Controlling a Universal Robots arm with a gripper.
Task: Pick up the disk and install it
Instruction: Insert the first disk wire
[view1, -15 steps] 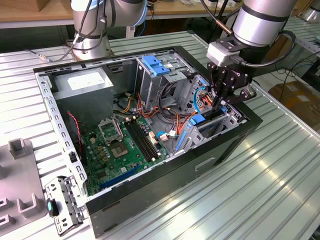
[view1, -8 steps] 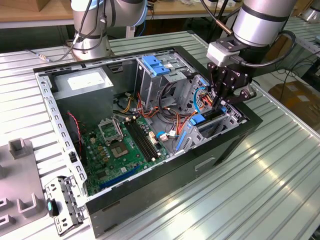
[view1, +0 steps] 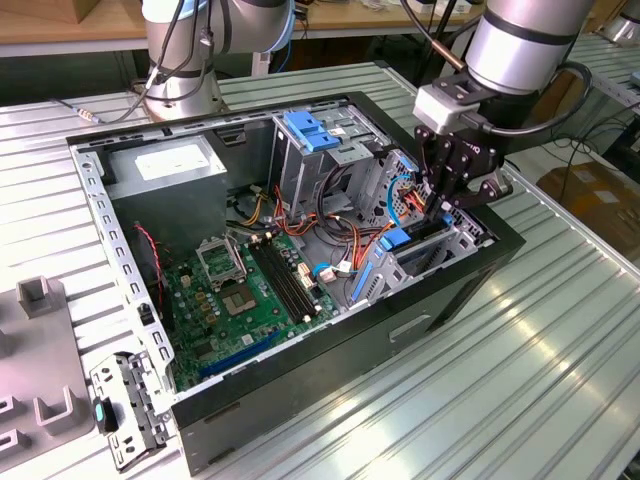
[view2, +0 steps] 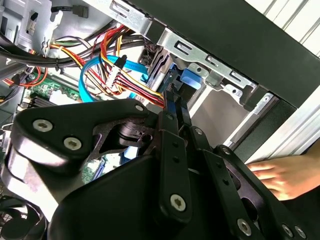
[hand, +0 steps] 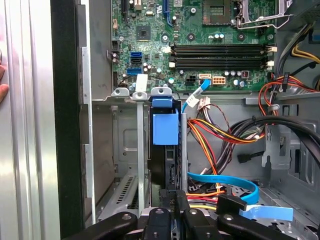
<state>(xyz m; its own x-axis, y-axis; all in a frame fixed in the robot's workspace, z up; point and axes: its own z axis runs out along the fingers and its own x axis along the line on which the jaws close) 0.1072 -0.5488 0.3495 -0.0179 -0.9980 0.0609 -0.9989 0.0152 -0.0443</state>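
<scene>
One open computer case (view1: 300, 300) is lying on a ribbed metal table (view1: 520, 380), with workbenches showing behind it. The green motherboard (view1: 250, 290) is sitting on the case floor, and a grey box with a white label (view1: 165, 165) is sitting in the far corner. Red, yellow and orange cables (hand: 225, 135) and a flat blue cable (hand: 235, 182) are crowding the space just beside the drive bay (hand: 125, 150). The disk (hand: 165, 127) is standing on edge in that bay, blue rail end up. The gripper (view1: 440, 205) is reaching down into the bay, fingers (view2: 172, 145) pressed together on the disk's edge. In both wrist views, a person's hand (view2: 282, 175) is resting outside the case wall.
</scene>
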